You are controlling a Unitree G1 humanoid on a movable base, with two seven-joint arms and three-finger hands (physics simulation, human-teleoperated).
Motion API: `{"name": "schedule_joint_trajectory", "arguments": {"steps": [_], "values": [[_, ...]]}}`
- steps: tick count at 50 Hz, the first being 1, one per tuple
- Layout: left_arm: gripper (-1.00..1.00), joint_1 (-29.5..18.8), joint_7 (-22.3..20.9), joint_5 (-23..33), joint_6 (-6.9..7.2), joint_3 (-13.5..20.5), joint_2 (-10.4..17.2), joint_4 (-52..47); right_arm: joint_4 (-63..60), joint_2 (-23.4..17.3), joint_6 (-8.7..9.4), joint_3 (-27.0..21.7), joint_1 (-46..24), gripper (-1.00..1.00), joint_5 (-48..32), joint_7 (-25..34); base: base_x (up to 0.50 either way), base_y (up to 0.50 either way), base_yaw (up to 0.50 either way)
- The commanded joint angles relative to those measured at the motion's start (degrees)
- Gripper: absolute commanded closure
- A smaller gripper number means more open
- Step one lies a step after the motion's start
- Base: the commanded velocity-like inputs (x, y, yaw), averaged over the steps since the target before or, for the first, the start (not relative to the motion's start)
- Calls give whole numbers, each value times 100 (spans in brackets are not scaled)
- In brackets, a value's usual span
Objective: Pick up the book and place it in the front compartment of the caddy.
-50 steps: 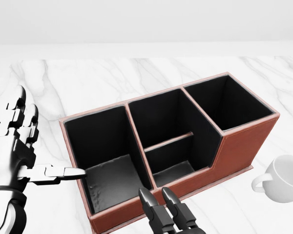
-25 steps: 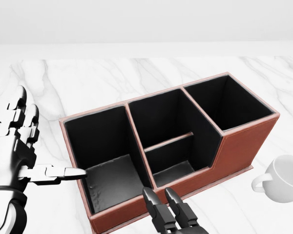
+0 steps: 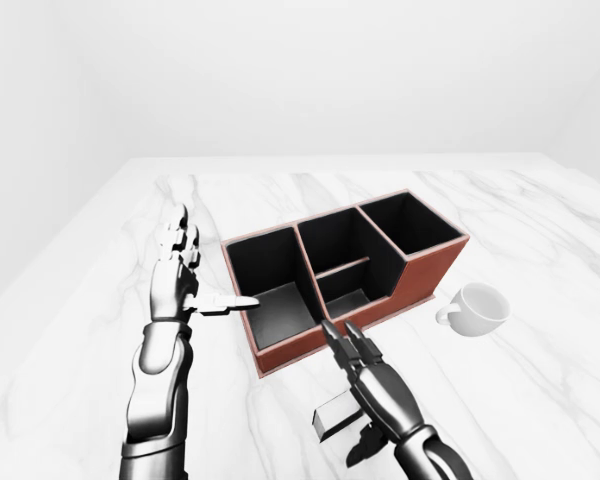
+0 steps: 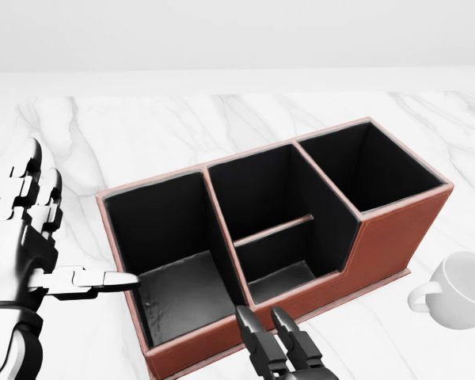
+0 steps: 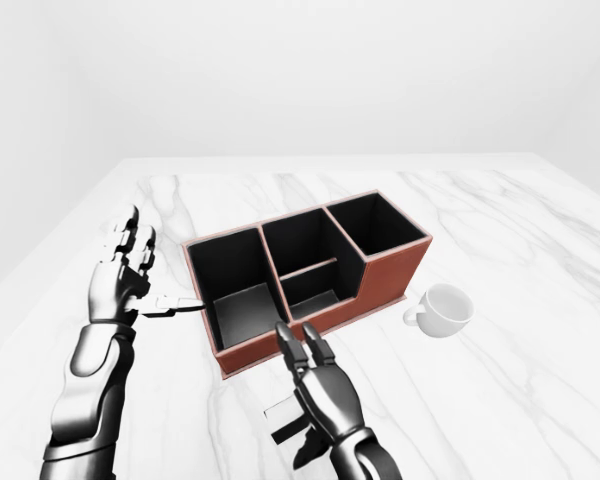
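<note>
A red-brown caddy (image 3: 420, 265) with black compartments stands empty; a pale book (image 3: 335, 418) lies flat near it.

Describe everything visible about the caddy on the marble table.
The caddy is a long rectangular organiser with reddish-brown, leather-like outer walls and black lining. Thin partitions split it into a large compartment at the head view's left, a middle section divided by a low crossbar into two smaller cells, and a taller one at the right. The outer wall steps down along the lower two thirds. All compartments look empty. It sits flat and angled on the marble table; nothing visibly touches it.
</note>
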Motion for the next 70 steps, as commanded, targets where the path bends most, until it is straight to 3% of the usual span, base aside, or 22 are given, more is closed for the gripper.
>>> {"name": "schedule_joint_trajectory", "arguments": {"steps": [1, 15, 16, 17, 18, 19, 47, 70], "values": [[-100, 4, -2, 3, 0, -2, -2, 7, 166, 37, 0, -51, -54, -100, -27, -39, 0, 0, 0], [-100, -8, 0, 7, 0, -8, -4, 35, 357, 68, 0, -97, -96, -98, -41, -69, 0, 0, 0], [-100, -6, 0, 10, 0, -9, -3, 37, 367, 71, 0, -100, -98, -58, -39, -61, 0, 0, 0], [-100, -6, 0, 8, 0, -9, -4, 42, 396, 72, 0, -104, -106, 39, -40, -65, 0, 0, 0], [-100, -8, 1, 11, 0, -9, -3, 50, 412, 75, 0, -107, -111, 94, -41, -68, 0, 0, 0], [-100, -11, 0, 9, 0, -7, -2, 49, 419, 76, 0, -109, -113, 100, -41, -72, 0, 0, 0], [-100, -36, 8, -4, 0, 5, 9, 79, 263, 116, 0, -217, -118, 100, -57, 56, 0, 0, 0], [-100, -32, 24, -18, 0, 20, 23, 73, -981, 561, 0, -1184, -496, 100, 114, 1260, 0, 0, 0]]}}
